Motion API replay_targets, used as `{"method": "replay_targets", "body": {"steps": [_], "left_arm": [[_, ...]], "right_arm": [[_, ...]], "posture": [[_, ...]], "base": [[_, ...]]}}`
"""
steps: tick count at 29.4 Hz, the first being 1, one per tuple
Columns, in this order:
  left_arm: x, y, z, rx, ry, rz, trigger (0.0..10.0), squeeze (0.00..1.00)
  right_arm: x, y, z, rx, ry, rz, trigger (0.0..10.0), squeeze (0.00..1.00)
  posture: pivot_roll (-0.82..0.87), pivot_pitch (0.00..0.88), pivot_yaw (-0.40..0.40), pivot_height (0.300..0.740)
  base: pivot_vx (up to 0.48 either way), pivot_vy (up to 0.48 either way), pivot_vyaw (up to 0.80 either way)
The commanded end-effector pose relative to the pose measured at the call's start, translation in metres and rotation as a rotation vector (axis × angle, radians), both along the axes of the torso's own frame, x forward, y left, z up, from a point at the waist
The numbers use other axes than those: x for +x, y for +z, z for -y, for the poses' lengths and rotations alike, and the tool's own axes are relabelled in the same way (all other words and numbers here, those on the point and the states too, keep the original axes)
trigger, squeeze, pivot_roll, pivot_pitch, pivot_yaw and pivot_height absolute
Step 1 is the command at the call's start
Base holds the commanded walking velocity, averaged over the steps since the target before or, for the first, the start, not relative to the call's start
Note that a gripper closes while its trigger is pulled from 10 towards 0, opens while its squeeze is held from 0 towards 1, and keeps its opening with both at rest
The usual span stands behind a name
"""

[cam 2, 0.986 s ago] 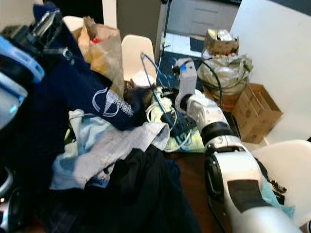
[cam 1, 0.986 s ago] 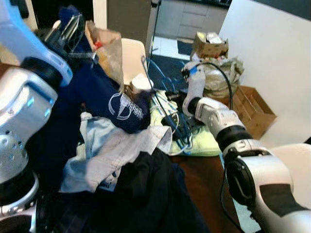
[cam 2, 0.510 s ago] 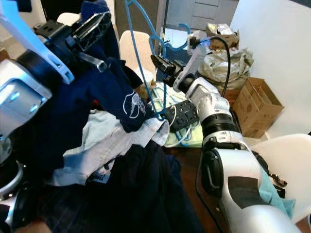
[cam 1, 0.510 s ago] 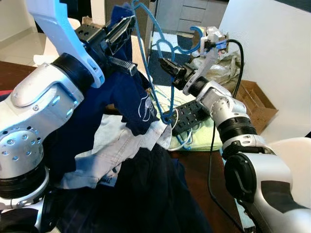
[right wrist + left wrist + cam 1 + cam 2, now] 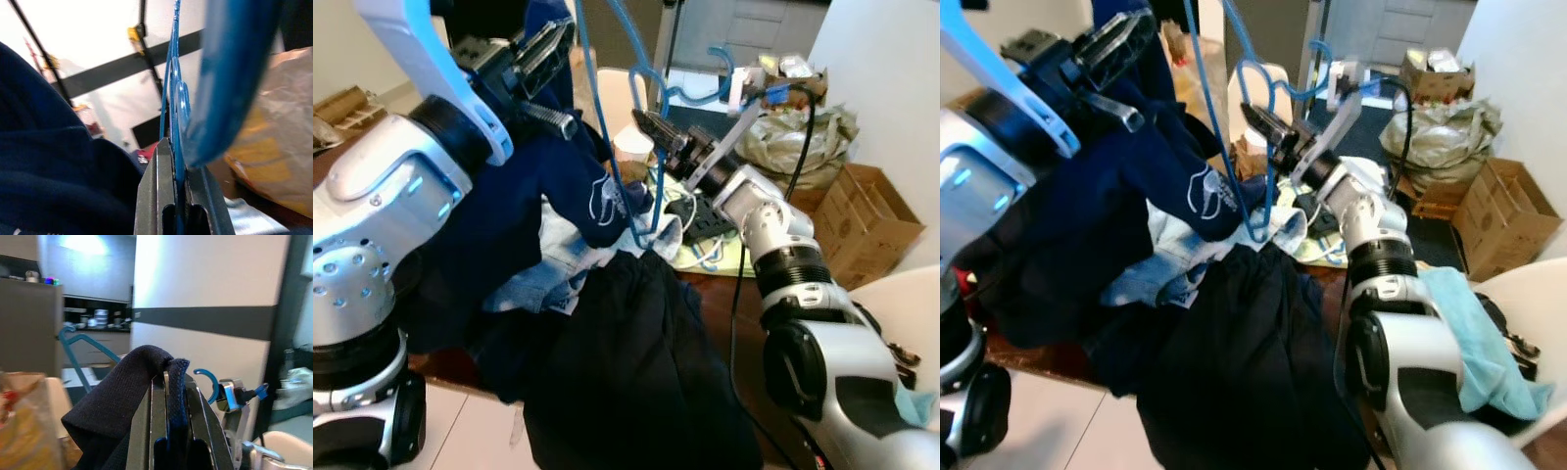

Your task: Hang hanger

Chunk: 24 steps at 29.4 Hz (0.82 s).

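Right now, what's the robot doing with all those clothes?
The robot is getting a piece of clothing onto a hanger. Its left gripper is raised high, its fingers shut on a dark navy garment that droops down over a heap of clothes on the table. Its right gripper pinches a blue hanger and holds it beside the garment. Nothing is hung up yet. Behind are a cardboard box and stuffed bags.
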<state>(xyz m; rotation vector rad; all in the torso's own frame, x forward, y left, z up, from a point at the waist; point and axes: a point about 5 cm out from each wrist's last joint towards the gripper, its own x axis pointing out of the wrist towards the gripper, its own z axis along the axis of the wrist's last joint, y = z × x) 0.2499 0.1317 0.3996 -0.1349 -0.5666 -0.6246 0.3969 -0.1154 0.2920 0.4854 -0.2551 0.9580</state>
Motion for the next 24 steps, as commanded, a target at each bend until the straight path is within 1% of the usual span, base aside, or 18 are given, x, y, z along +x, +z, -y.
{"method": "replay_targets", "body": {"steps": [1,3,9,17,19,24], "left_arm": [[-0.005,0.004,0.002,-0.008,-0.009,0.041,10.0,0.0],[-0.005,0.004,0.003,-0.012,-0.015,0.045,10.0,0.0],[-0.006,0.003,0.003,-0.014,-0.025,0.048,10.0,0.0],[-0.006,0.001,0.004,-0.011,-0.048,0.042,10.0,0.0],[-0.006,-0.002,0.006,-0.014,-0.07,0.033,10.0,0.0],[-0.005,-0.003,0.007,-0.016,-0.076,0.027,10.0,0.0]], "right_arm": [[-0.003,0.0,-0.003,-0.005,0.03,0.013,10.0,0.0],[-0.007,-0.006,-0.008,-0.034,0.06,0.019,10.0,0.0],[-0.009,-0.01,-0.009,-0.046,0.075,0.02,10.0,0.0],[-0.011,-0.016,-0.008,-0.07,0.07,0.011,10.0,0.0],[-0.017,-0.023,-0.006,-0.087,0.09,0.011,10.0,0.0],[-0.021,-0.025,-0.004,-0.09,0.104,0.017,10.0,0.0]], "posture": [[0.13,0.0,-0.1,0.74],[0.12,0.0,-0.098,0.74],[0.12,0.0,-0.096,0.74],[0.12,0.0,-0.089,0.74],[0.11,0.0,-0.083,0.74],[0.11,0.0,-0.082,0.74]], "base": [[-0.337,0.0,0.0],[-0.334,0.0,0.0],[-0.333,0.0,0.0],[-0.332,0.0,0.0],[-0.33,0.0,0.0],[-0.332,0.0,0.0]]}}
